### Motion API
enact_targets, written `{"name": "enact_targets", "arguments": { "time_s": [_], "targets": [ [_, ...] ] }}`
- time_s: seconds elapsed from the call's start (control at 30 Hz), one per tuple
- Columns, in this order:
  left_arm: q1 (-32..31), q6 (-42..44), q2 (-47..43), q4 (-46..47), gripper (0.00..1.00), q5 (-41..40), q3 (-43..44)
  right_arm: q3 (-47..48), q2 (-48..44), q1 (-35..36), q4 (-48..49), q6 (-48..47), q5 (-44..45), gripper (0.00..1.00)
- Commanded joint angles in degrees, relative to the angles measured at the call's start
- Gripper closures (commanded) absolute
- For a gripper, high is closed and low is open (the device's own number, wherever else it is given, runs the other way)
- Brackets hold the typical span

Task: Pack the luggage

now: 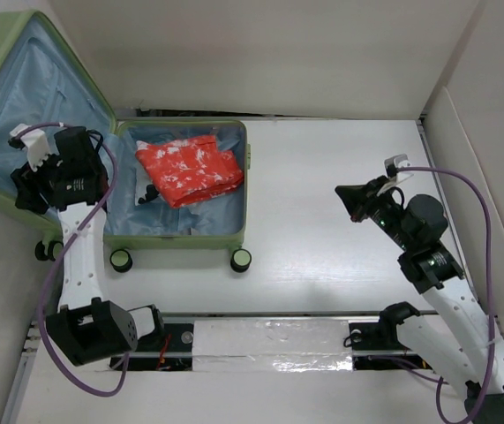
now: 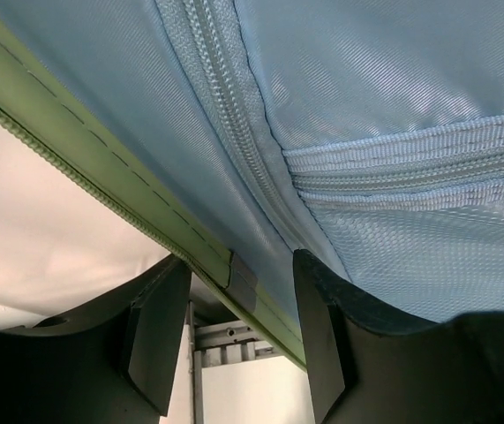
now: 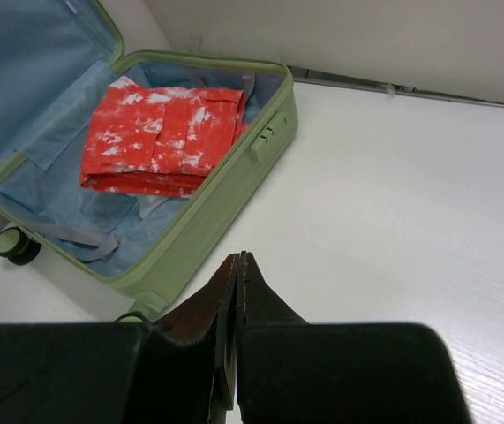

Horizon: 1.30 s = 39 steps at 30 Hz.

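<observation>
My right jaws are clenched on nothing above the white tabletop (image 1: 340,256), and my left jaws stand parted astride the green rim of the raised lid (image 2: 101,150). The luggage (image 1: 176,240), light green with pale blue lining, lies open at far left with a folded red garment (image 1: 188,170) inside. Its wheels (image 1: 241,260) face me and its long axis runs near to far, towards pale walls (image 1: 278,53).

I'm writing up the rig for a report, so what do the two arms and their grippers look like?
The left arm and right arm have white links between chunky black joint housings; the left's link shows rows of small holes. A purple cable runs along each. The left gripper and right gripper have matte black, tapered fingers.
</observation>
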Motion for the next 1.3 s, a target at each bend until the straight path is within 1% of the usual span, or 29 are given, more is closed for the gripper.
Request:
{"name": "enact_targets", "arguments": {
  "time_s": [0.0,0.1,0.23,0.27,0.4,0.43,0.5,0.53,0.57,0.6,0.67,0.7,0.73,0.77,0.83,0.9,0.93,1.0,1.03,1.1,1.13,1.17,1.27],
  "targets": [
    [0.2,0.2,-2.2,4.2,0.54,-1.6,-0.7,2.6,-0.8,0.5,1.3,-1.1,0.1,0.97],
    [0.2,-2.9,-4.5,1.9,0.55,-1.9,-1.8,2.6,-0.7,1.0,1.3,-1.1,0.9,0.97],
    [0.2,-3.4,-6.9,2.7,0.68,-2.1,-7.1,3.0,-1.0,1.0,-1.2,-1.4,2.4,0.97],
    [0.2,-3.4,-7.3,3.1,0.69,-2.1,-9.3,2.9,-1.2,1.6,-1.2,-1.5,2.7,0.97],
    [0.2,-6.5,-9.7,2.2,0.69,-2.8,-11.5,2.8,-1.1,2.1,-1.5,-1.2,3.8,0.97],
    [0.2,-5.8,-10.1,2.6,0.68,-2.8,-11.4,2.8,-0.7,2.1,-1.5,-1.4,4.2,0.97],
    [0.2,-4.3,-9.8,3.3,0.61,-3.4,-10.9,2.9,-0.3,2.7,-2.1,-1.7,4.9,0.97],
    [0.2,-3.4,-9.6,3.6,0.54,-2.9,-10.7,3.3,-0.1,2.7,-2.3,-1.8,5.6,0.97],
    [0.2,-1.6,-9.3,5.2,0.53,-3.2,-11.3,3.5,0.0,2.7,-2.7,-2.0,5.6,0.97],
    [0.2,-0.1,-8.5,8.9,0.52,-3.6,-11.8,3.6,0.0,2.7,-2.7,-2.1,5.8,0.97],
    [1.8,0.4,-7.1,10.8,0.51,-2.0,-10.4,3.0,-0.1,2.7,-2.2,-2.1,6.3,0.97],
    [3.6,-3.7,-5.2,4.3,0.51,-0.4,-7.9,2.9,0.0,2.7,-2.0,-2.1,6.3,0.97],
    [3.6,-6.3,-4.4,3.0,0.52,1.5,-6.0,3.0,0.2,2.7,-2.2,-2.1,6.4,0.97],
    [3.6,-3.6,-3.3,4.9,0.52,1.6,-5.6,3.1,0.9,2.7,-2.2,-2.2,6.4,0.97],
    [3.6,-3.9,-2.5,5.5,0.52,1.7,-4.8,3.3,1.5,2.7,-2.3,-2.2,5.2,0.97],
    [3.6,-1.6,-1.5,7.7,0.57,1.9,-4.6,3.9,2.2,2.7,-2.9,-2.5,4.4,0.97],
    [3.6,-2.7,-0.9,6.5,0.69,1.8,-3.8,3.9,2.2,2.7,-2.8,-2.6,4.3,0.97],
    [3.6,-3.7,-0.1,4.5,0.76,2.1,-2.1,3.6,2.3,2.7,-2.3,-2.4,4.5,0.97],
    [3.6,-5.6,-0.3,3.7,0.86,1.7,-1.8,3.7,2.5,2.7,-2.3,-2.4,4.1,0.97],
    [3.6,-6.2,-1.4,2.3,0.97,1.5,-1.5,3.9,2.9,2.7,-2.3,-2.5,3.9,0.97],
    [3.6,-10.5,-1.8,0.4,1.00,4.0,-1.2,4.0,3.0,3.2,-2.2,-2.4,3.6,0.97],
    [3.6,-12.2,-2.5,-0.8,1.00,6.4,-0.9,3.9,3.4,3.2,-1.8,-2.3,3.6,0.97],
    [-3.4,-12.4,-8.0,0.7,1.00,10.6,-3.5,4.2,5.2,3.2,-1.1,-2.2,3.6,0.97]
  ]
}}
